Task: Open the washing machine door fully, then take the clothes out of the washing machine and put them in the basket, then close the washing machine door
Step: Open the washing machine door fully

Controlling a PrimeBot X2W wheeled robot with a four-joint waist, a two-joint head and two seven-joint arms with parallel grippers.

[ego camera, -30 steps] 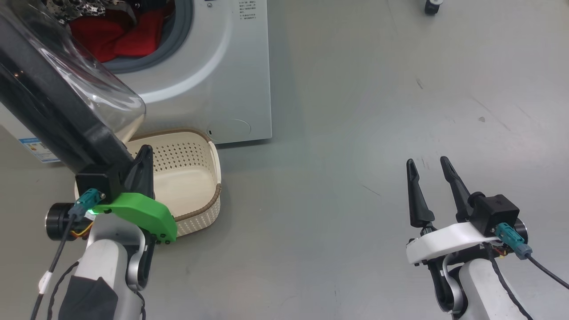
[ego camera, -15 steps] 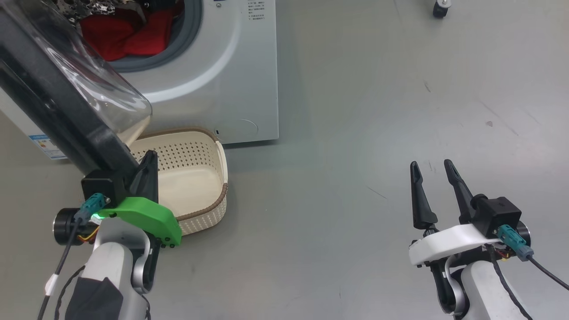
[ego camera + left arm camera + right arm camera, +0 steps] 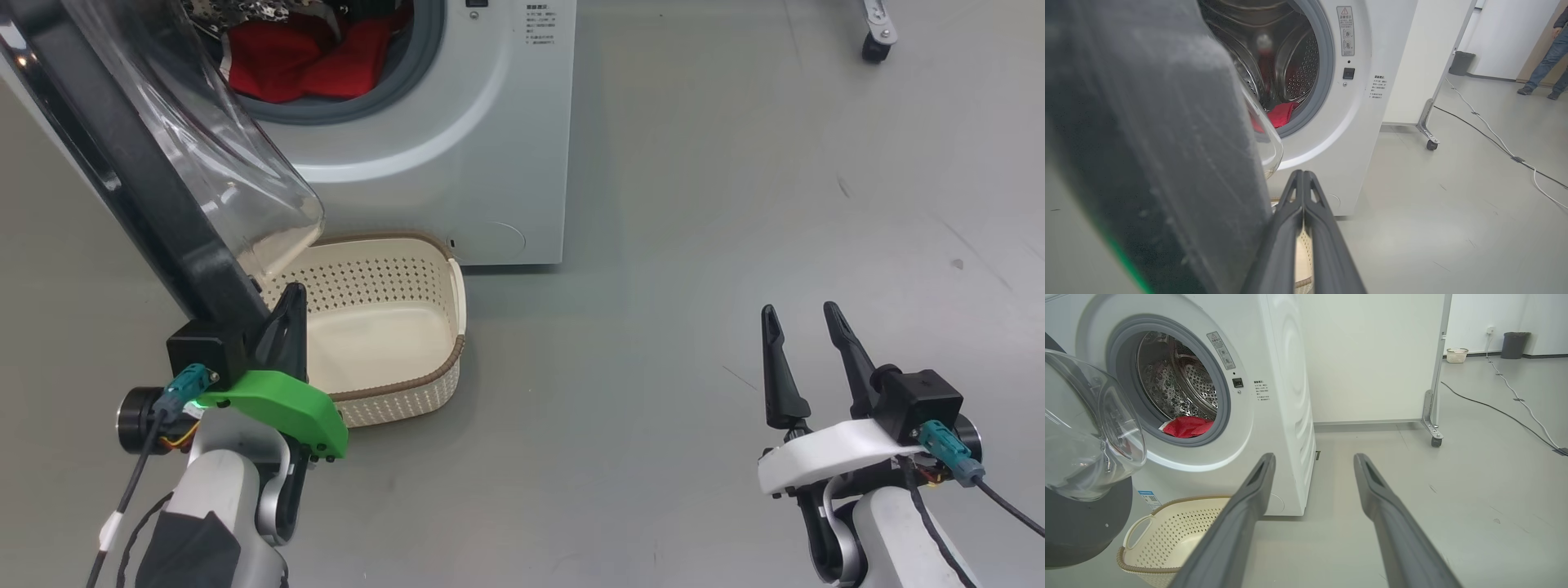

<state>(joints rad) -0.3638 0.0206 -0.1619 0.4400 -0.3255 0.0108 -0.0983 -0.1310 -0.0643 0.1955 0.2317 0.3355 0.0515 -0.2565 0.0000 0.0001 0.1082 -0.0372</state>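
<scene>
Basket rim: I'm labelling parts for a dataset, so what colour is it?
The basket rim is brown, woven-looking; the head view shows it best.

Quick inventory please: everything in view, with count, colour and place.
washing machine: one, white, front left.
washing machine door: one, black rim, clear glass, swung open.
clothes: red, count unclear, in the drum.
basket: one, cream, brown rim, floor under the door.
wheeled panel: one, white, right of the machine.
far basket: one, cream, by back wall.
bin: one, dark grey, back wall.
cables: two, black and white, floor.
person: one, jeans, far background.
left gripper: one, dark, shut beside door rim.
right gripper: one, dark, open, empty.
</scene>
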